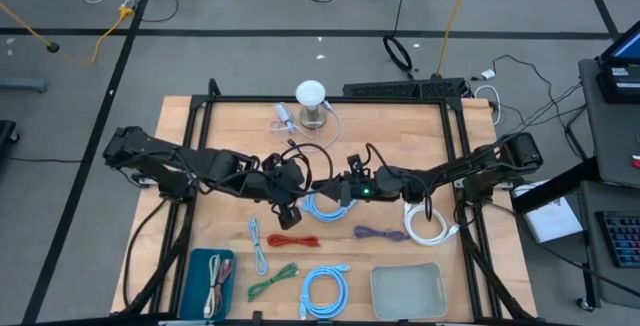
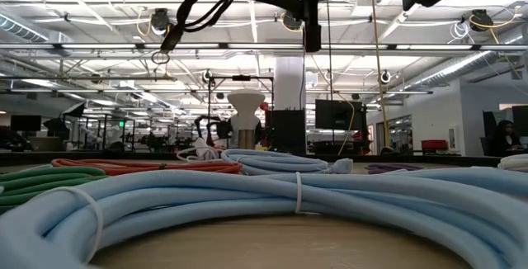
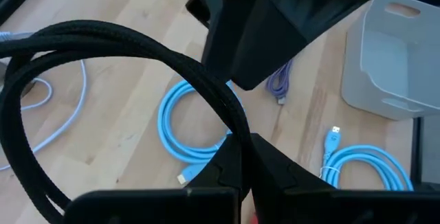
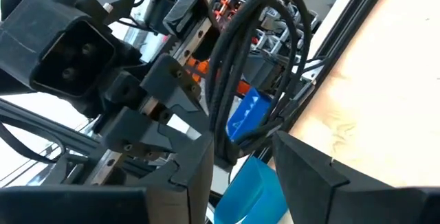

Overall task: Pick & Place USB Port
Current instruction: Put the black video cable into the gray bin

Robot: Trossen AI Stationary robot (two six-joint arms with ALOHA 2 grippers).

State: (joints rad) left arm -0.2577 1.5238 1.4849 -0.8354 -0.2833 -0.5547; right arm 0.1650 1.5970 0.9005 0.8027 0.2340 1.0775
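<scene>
Black cable [image 3: 137,52] pinched in left jaws, mid-air

No text, label, brand, number or sign can be read in any view.

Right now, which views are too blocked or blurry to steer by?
Low view: the near blue cable is soft and fills the foreground. Left wrist view: the black cable and other arm block much. High view: evenly lit and clear.
</scene>
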